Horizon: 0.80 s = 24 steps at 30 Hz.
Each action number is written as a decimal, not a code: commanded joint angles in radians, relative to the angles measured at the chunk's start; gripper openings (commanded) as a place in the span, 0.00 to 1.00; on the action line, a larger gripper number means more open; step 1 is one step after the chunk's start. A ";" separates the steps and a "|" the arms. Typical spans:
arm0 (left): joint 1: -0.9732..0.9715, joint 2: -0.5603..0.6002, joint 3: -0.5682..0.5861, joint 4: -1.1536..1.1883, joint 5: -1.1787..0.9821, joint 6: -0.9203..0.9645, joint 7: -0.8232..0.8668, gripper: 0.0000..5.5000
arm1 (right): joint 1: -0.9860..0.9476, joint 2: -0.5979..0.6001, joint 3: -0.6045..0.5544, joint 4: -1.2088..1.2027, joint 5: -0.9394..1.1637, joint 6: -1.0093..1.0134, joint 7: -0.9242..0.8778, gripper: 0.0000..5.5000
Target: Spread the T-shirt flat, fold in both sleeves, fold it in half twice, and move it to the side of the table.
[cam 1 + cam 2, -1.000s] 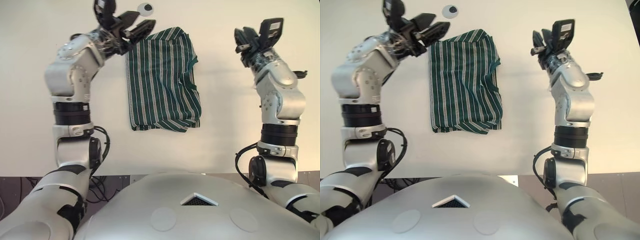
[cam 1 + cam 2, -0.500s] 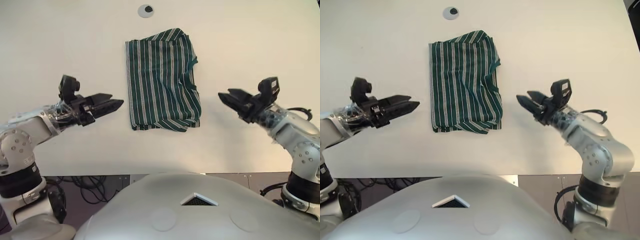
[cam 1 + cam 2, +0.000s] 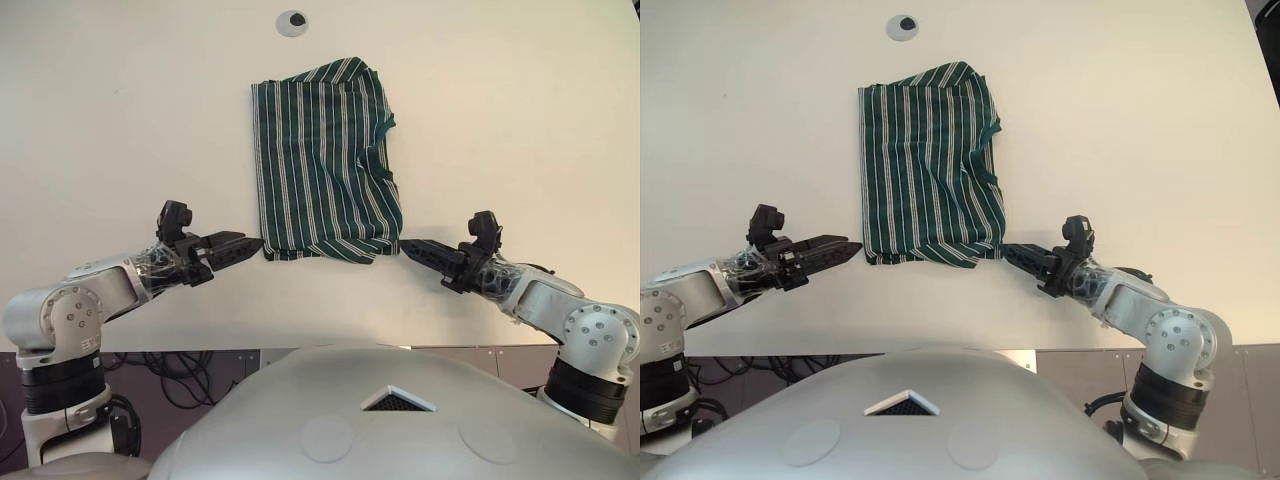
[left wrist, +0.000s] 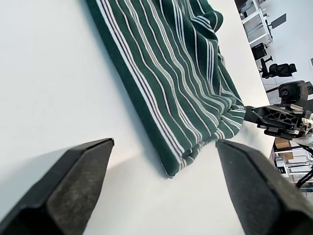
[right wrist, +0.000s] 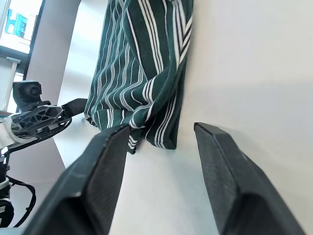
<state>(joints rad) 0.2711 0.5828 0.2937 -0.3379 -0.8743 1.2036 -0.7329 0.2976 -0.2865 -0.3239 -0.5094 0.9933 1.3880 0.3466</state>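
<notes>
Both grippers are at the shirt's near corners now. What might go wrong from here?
1. The T-shirt is bunched in several layers at its near right corner. The open right gripper may catch only some of them, so the fold could spill open.
2. The open left gripper lies low over the table beside the near left corner. It may shove the cloth instead of gripping it, skewing the stack.

Silver arms [image 3: 75, 312] with black joint rings [image 3: 62, 382]; left gripper [image 3: 243, 246] and right gripper [image 3: 412, 248] show tapered matte-black fingers [image 4: 78, 181], clear-wrapped wrists [image 3: 150, 270] behind.
</notes>
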 commanded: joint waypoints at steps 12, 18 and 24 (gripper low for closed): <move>-0.036 -0.006 -0.090 0.042 -0.024 0.033 0.038 0.57 | -0.069 0.060 0.072 0.060 0.004 0.002 -0.087 0.24; -0.047 0.000 -0.124 0.050 -0.030 0.035 0.039 0.40 | -0.061 0.043 0.087 0.063 0.007 -0.004 -0.093 0.07; -0.043 0.009 -0.129 0.077 -0.024 0.033 0.042 0.23 | -0.055 0.017 0.101 0.064 0.004 -0.016 -0.086 0.00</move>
<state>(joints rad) 0.2197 0.5749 0.1742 -0.2798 -0.9158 1.2268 -0.7009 0.2274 -0.2497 -0.2334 -0.4621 1.0214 1.3652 0.2789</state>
